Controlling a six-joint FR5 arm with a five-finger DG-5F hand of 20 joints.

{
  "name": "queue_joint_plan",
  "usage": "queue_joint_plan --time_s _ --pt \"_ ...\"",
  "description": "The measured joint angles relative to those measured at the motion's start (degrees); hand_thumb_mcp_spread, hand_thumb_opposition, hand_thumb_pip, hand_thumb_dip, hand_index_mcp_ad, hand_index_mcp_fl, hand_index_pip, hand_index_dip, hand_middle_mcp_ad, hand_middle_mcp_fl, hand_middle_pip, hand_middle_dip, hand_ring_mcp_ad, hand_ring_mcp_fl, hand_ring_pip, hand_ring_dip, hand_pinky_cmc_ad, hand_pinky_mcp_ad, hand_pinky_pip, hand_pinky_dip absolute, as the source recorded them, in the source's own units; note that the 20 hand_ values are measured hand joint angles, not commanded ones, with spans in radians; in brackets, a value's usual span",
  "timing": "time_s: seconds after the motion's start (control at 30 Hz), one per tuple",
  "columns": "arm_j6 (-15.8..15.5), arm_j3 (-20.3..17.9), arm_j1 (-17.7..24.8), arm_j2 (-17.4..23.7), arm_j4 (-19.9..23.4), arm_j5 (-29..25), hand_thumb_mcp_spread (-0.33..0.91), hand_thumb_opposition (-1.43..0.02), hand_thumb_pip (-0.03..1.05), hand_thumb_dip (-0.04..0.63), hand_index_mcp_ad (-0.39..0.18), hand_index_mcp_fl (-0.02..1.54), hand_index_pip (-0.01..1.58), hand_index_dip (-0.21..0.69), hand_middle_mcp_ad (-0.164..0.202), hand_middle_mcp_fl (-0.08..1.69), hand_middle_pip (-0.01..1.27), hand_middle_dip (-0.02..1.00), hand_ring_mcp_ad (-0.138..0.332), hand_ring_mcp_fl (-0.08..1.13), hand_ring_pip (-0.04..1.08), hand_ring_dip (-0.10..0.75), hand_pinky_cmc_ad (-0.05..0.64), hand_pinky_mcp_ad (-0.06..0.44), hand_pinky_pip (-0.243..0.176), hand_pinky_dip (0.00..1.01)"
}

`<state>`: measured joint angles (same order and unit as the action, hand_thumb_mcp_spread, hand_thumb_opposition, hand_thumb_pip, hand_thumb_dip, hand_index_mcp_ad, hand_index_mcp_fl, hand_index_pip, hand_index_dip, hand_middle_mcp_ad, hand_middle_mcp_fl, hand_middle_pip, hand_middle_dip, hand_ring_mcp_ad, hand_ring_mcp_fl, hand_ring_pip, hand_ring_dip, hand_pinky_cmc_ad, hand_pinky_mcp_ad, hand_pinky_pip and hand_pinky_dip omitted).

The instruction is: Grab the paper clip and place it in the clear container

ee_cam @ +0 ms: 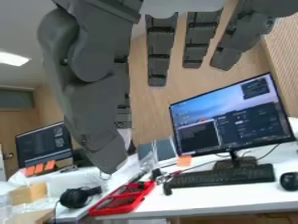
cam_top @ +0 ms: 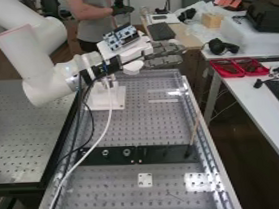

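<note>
- Dark grey mechanical hand (cam_top: 163,50), held raised near the far end; fingers straight, spread apart.
- Thin wire paper clip (cam_top: 173,195), seemingly, laid on perforated grey metal tabletop (cam_top: 94,187), near white square plate (cam_top: 145,176).

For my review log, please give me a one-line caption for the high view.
White arm with its hand straight-fingered near the far end of a perforated bench.
</note>
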<state>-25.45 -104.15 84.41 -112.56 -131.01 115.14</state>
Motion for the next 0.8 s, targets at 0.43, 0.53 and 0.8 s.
queue_joint_plan --time_s 0.43,0.53,0.8 --pt "-3.1 5.9 5.8 -6.9 -6.5 -4.2 0.63 -0.96 0.44 0.267 -0.265 0.82 1.12 0.162 0.024 0.29 0.14 0.18 0.133 0.08 0.11 0.058 0.328 0.183 -0.01 0.18" --pt "-4.1 6.6 7.2 -7.6 -7.6 -6.0 0.63 -0.96 0.44 0.267 -0.265 0.82 1.12 0.162 0.024 0.29 0.14 0.18 0.133 0.08 0.11 0.058 0.328 0.183 -0.01 0.18" --pt "-5.2 10.4 10.4 -10.5 -10.8 -11.5 0.63 -0.96 0.44 0.267 -0.265 0.82 1.12 0.162 0.024 0.29 0.13 0.18 0.133 0.08 0.11 0.058 0.325 0.185 -0.01 0.18"
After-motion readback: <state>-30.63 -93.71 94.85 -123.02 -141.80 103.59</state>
